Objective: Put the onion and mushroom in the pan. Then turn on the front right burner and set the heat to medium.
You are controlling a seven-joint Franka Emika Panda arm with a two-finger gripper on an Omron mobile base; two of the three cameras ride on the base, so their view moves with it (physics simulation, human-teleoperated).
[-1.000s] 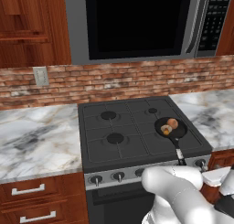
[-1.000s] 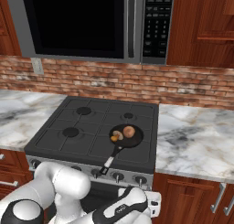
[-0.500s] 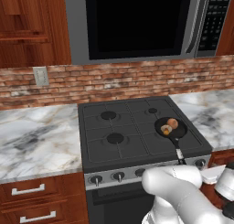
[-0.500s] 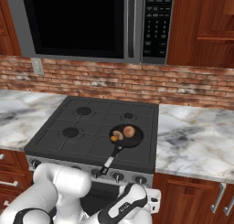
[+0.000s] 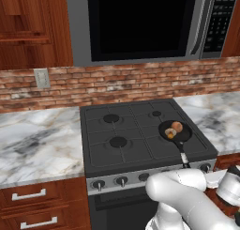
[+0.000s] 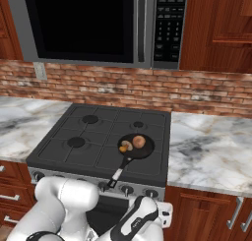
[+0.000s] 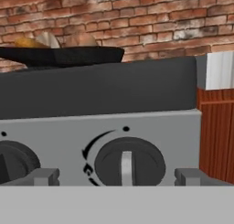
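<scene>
Hand view shows us our gripper (image 7: 117, 176) spread wide, empty, before a stove knob (image 7: 129, 162), while beyond it the pan (image 6: 135, 146) on the front right burner holds the onion (image 6: 139, 141) and mushroom (image 6: 125, 146).

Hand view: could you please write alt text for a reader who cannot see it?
A round black stove knob sits close ahead on the grey control panel, between the two open claw fingertips. Above, the black pan rests on the stove before a brick wall.
</scene>
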